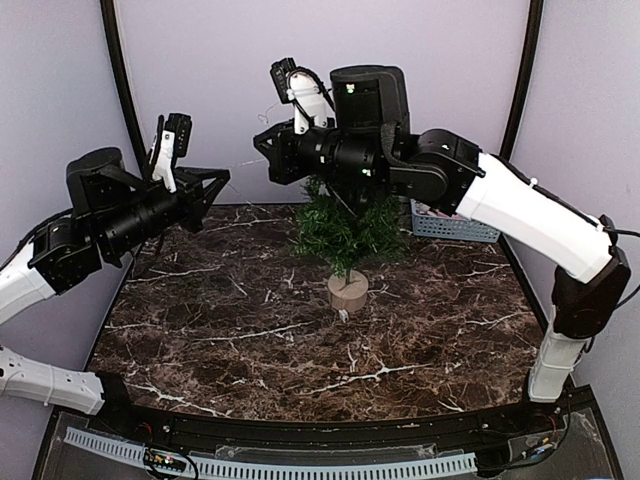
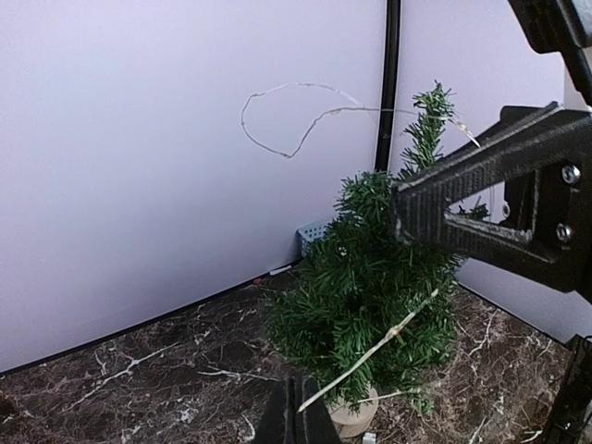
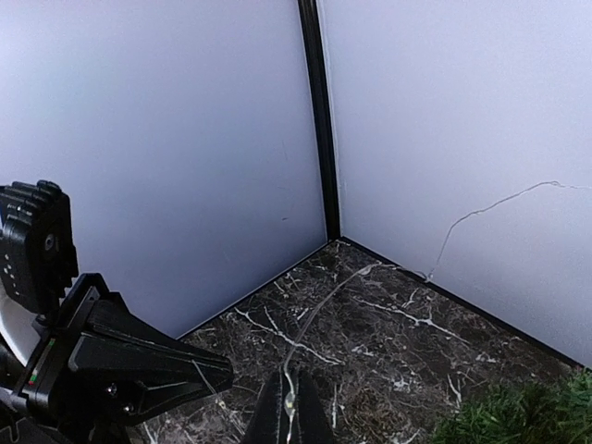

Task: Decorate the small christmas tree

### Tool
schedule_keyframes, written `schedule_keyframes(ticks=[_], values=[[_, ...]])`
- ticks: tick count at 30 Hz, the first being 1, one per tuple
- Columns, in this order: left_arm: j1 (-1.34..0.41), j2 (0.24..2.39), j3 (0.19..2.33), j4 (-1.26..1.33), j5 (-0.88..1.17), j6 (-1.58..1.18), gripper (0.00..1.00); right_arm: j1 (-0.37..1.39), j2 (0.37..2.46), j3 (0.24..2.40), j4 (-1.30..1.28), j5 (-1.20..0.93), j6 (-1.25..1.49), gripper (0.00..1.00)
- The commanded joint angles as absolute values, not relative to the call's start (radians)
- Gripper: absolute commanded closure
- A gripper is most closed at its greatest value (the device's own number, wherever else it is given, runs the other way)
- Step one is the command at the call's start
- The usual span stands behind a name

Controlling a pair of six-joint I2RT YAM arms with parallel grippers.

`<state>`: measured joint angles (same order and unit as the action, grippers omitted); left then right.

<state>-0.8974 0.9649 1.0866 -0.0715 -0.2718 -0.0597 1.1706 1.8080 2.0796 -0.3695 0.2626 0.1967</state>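
While raised above dark marble table (image 1: 200, 340), left gripper (image 2: 298, 396) and right gripper (image 3: 285, 396) each clamped on thin silver light-string wire (image 2: 370, 351), likely so strand spans gap for draping. Small christmas tree (image 1: 340, 225), bushy dark-green on pale wooden disc, stands mid-table under right arm (image 1: 520, 205).

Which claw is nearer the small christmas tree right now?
Right. The right claw hangs close by the top of the small christmas tree, just to its left; the left claw is farther out to the left.
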Motion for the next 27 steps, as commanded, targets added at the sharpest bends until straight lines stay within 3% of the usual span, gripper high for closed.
schedule_keyframes(ticks=[1,8,27], values=[[-0.787,1.057,1.256,-0.211,-0.255,-0.097,1.0,1.114,1.792,2.196,-0.37,0.374,0.137,1.0],[-0.65,1.214,1.381,-0.205,-0.132,-0.126,1.0,1.024,1.772,2.179,-0.331,0.341,0.137,1.0],[-0.571,1.557,1.662,-0.175,0.093,-0.065,1.0,0.782,1.805,2.187,-0.222,0.148,0.181,1.0]])
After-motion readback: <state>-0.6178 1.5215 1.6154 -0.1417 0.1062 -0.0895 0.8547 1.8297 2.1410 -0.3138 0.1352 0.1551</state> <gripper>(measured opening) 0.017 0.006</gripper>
